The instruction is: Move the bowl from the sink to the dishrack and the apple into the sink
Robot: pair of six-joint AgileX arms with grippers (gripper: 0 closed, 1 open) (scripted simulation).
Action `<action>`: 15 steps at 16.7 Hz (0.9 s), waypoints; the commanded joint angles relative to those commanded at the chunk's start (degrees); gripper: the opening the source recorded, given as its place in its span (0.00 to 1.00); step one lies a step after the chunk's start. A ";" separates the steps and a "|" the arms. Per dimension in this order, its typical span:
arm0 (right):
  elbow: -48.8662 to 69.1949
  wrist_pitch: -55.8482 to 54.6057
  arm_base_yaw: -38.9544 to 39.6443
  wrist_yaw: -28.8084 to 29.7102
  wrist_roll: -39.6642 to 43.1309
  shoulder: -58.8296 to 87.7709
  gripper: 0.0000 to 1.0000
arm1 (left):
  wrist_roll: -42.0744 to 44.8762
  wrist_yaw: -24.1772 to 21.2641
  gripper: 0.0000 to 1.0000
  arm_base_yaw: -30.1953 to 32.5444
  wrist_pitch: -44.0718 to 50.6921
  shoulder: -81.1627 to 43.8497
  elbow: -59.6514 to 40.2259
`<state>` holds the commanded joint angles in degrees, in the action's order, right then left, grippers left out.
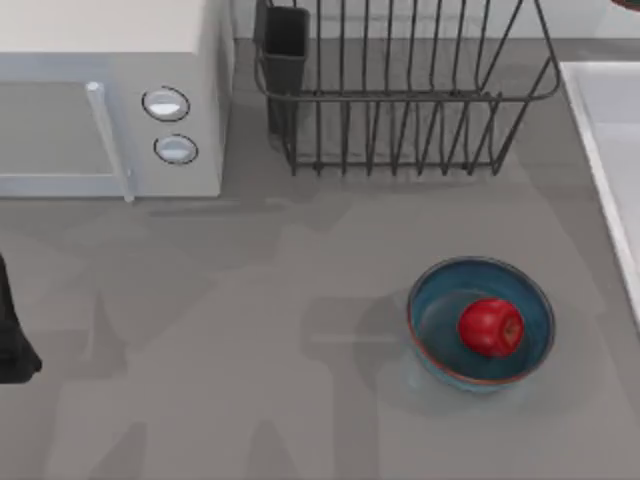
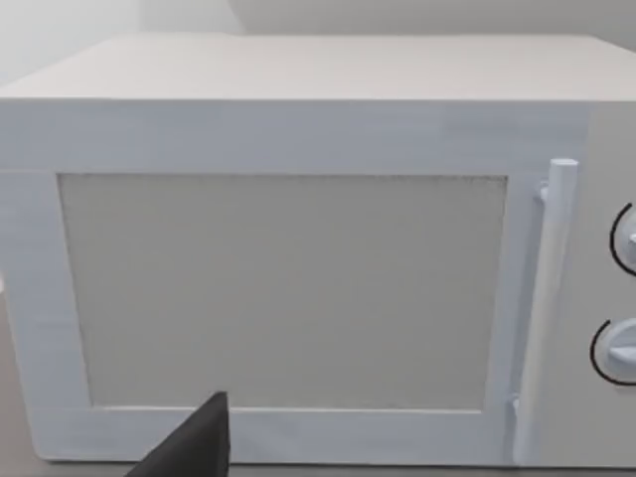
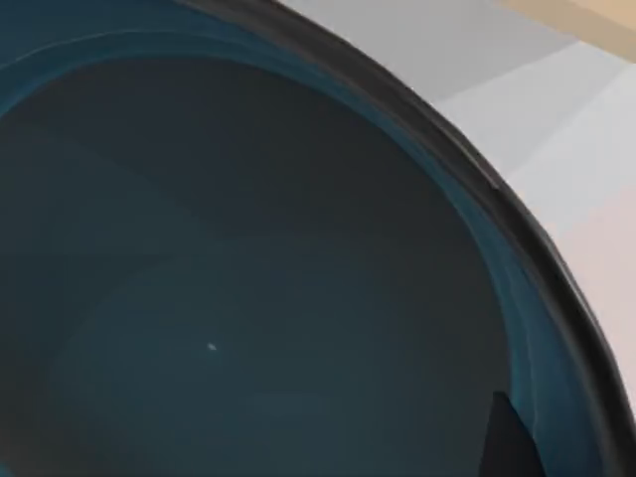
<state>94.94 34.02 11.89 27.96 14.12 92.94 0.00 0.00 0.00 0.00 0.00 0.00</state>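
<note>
On the far left edge of the top view, a dark part of my left arm [image 1: 12,335] sits low over the grey counter [image 1: 230,330], parked. Its wrist camera faces the door of the white microwave [image 1: 110,95] at close range, with one dark fingertip [image 2: 194,442] at the frame's edge; I cannot tell whether those fingers are spread or pressed together.

The microwave stands at the back left of the counter, its vertical handle [image 1: 108,140] and two round knobs [image 1: 166,104] facing forward. Just to its right, also at the back, is the dark grey wire dishrack [image 1: 400,90], with its black square utensil cup [image 1: 285,45] at the corner nearest the microwave. The rack's prongs hold nothing.

Further right and nearer the front, well apart from the rack, a teal-blue bowl [image 1: 481,322] with an orange-red rim stands upright on the counter. The red apple [image 1: 490,327] lies inside it.

At the right edge is the white sink [image 1: 610,130], partly in view.

My right wrist camera looks closely into a second teal-blue bowl [image 3: 248,298] with a dark rim. I cannot tell how my right fingers are set.
</note>
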 joint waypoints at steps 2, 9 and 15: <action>0.09 -9.30 9.18 5.14 -4.25 0.84 0.00 | 0.00 0.00 1.00 0.00 0.00 0.00 0.00; -0.09 -31.62 31.57 17.96 -14.50 2.39 0.00 | 0.00 0.00 1.00 0.00 0.00 0.00 0.00; -0.16 -33.70 33.65 19.15 -15.44 2.47 0.00 | 0.00 0.00 1.00 0.00 0.00 0.00 0.00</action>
<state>94.78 0.33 45.55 47.11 -1.31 95.40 0.00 0.00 0.00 0.00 0.00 0.00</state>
